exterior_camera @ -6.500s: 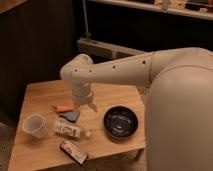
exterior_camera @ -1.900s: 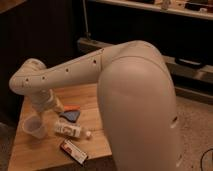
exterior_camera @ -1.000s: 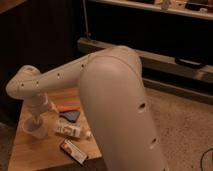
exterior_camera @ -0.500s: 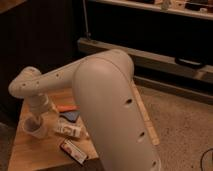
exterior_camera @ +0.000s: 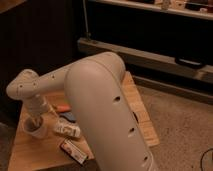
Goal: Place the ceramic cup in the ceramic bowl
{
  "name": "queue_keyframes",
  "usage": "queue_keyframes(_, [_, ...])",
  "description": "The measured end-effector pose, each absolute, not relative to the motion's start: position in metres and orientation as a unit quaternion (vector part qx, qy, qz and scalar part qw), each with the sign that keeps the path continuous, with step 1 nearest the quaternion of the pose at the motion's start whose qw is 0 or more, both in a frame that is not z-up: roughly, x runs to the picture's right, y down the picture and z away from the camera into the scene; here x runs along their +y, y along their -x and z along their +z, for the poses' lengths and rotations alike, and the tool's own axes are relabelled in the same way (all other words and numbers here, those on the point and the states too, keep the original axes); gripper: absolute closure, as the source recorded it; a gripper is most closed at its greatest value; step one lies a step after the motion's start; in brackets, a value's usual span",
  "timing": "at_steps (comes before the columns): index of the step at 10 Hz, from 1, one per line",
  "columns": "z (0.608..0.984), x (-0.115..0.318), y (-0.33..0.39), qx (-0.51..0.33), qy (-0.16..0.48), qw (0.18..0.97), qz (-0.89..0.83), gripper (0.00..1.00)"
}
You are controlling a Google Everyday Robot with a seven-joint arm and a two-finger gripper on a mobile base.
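The ceramic cup (exterior_camera: 30, 131), a small pale tumbler, stands near the left edge of the wooden table (exterior_camera: 35, 157). My gripper (exterior_camera: 35, 121) hangs straight down at the end of the cream arm (exterior_camera: 100, 100), right over the cup's rim and seemingly reaching into or around it. The cup still rests on the table. The black ceramic bowl is hidden behind the arm's large shell, which covers the right side of the table.
A white bottle (exterior_camera: 67, 129) lies on its side just right of the cup. An orange item (exterior_camera: 62, 108) and a blue item (exterior_camera: 71, 117) lie behind it. A dark flat packet (exterior_camera: 74, 151) lies near the front edge. Dark shelving stands behind the table.
The arm has swung left from the table's middle to the cup over the frames. In the last second the gripper stays at the cup and the arm's shell covers less of the table's right side.
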State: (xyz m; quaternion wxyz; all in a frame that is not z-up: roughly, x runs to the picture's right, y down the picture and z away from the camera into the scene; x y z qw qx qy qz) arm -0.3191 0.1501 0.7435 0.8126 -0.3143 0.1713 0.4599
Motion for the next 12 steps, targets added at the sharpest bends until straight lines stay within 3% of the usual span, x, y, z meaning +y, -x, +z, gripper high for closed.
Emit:
queue_keyframes(4, [0.743, 0.152, 0.321, 0.171, 0.323, 0.814, 0.451, 0.93])
queue_keyframes(5, [0.743, 0.152, 0.321, 0.173, 0.324, 0.815, 0.449, 0.99])
queue_keyframes(8, [0.740, 0.151, 0.321, 0.169, 0.332, 0.812, 0.449, 1.00])
queue_keyframes(12, [0.690, 0.108, 0.314, 0.118, 0.342, 0.803, 0.473, 1.00])
